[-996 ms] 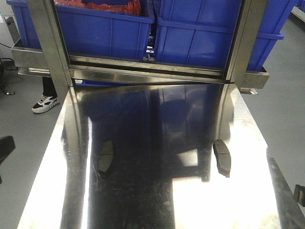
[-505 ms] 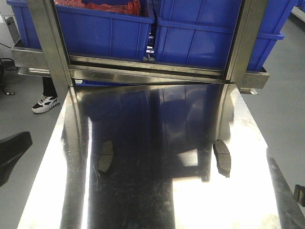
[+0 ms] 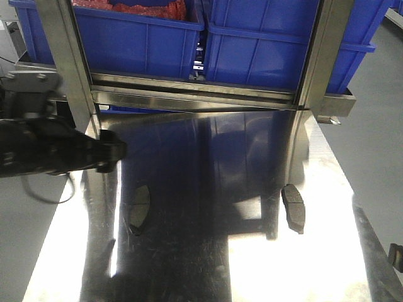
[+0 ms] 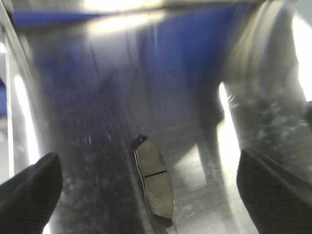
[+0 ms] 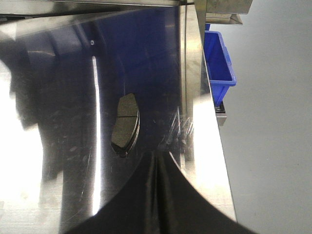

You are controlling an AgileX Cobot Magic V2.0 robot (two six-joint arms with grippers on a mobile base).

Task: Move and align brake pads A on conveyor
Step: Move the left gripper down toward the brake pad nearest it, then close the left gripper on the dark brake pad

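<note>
Two brake pads lie on the shiny steel tabletop point(image 3: 189, 264): the left pad point(image 3: 140, 207) and the right pad point(image 3: 293, 207). My left gripper point(image 3: 114, 153) reaches in from the left, above and behind the left pad. In the left wrist view it point(image 4: 148, 161) is open and empty, and that pad point(image 4: 155, 183) lies between its two fingers point(image 4: 29, 195). My right gripper point(image 5: 157, 155) is shut and empty, hovering well to the right of the right pad point(image 5: 126, 124). The conveyor is out of view.
Blue bins point(image 3: 145, 38) sit on a steel rack at the table's far end, behind two steel uprights point(image 3: 66, 63). Another blue bin point(image 5: 218, 66) stands on the grey floor off the table's right edge point(image 5: 214, 146).
My left arm has swung in from the left edge of the front view to over the table's left side, near the left pad. The pads have not moved.
</note>
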